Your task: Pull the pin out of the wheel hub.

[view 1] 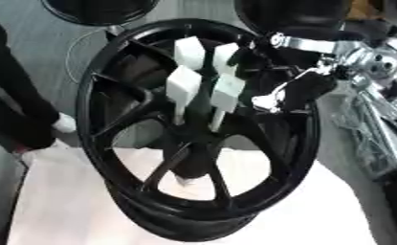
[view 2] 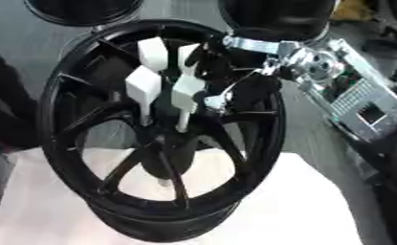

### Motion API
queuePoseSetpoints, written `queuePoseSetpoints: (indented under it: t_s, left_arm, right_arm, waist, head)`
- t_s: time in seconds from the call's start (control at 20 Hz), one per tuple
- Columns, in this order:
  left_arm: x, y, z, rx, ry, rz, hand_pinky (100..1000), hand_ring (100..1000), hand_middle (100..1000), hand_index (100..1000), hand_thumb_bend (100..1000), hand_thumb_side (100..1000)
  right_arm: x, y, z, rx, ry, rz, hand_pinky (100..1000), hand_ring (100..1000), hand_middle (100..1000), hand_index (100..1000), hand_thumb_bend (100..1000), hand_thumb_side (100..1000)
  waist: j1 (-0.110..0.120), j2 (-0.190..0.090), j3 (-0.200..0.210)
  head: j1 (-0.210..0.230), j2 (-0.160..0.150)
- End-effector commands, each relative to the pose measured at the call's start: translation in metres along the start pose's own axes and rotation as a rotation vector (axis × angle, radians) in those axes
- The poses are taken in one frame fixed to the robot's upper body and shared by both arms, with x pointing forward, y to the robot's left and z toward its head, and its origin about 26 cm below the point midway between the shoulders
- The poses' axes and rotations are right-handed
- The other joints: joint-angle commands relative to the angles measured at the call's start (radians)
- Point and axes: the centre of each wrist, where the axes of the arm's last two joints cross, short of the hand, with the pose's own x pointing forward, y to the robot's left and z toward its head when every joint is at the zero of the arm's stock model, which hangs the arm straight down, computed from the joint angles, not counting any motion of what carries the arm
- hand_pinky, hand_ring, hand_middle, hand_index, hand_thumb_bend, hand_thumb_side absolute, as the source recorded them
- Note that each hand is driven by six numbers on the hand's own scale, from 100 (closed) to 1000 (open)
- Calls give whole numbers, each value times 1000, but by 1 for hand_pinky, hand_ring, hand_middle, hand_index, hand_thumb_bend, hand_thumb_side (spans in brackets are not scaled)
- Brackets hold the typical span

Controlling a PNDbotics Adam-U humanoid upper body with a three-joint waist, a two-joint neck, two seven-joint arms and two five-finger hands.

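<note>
Not yet done: four white block-headed plastic pins left of right robot hand in black spoked wheel hub; finger state impossible to tell.

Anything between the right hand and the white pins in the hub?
Nothing: the right hand reaches past the wheel's rim beside the white pins, left eye view.

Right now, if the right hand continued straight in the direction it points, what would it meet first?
Probably the white pins at the hub of the black wheel. The right hand reaches leftward across the spokes, and the nearest white block sits just ahead of it, though depth is hard to judge.
</note>
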Motion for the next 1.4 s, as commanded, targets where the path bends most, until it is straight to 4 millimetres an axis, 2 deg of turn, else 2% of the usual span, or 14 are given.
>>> queuePoseSetpoints:
  t_s: [0.05, 1.4]
  left_arm:
    - [10, 5, -3, 1, -36, -24, 632, 616, 524, 654, 100, 590]
    - [10, 4, -3, 1, -35, -21, 621, 614, 520, 651, 100, 593]
  right_arm:
    - [2, -9, 4, -34, 6, 25, 741, 872, 693, 821, 246, 164]
    - [-4, -5, -1, -5, 22, 8, 748, 885, 702, 807, 248, 245]
  waist:
    - [5, -17, -1]
    - [-1, -2, 15]
  head:
    - [-4, -1]
    - [-12, -1]
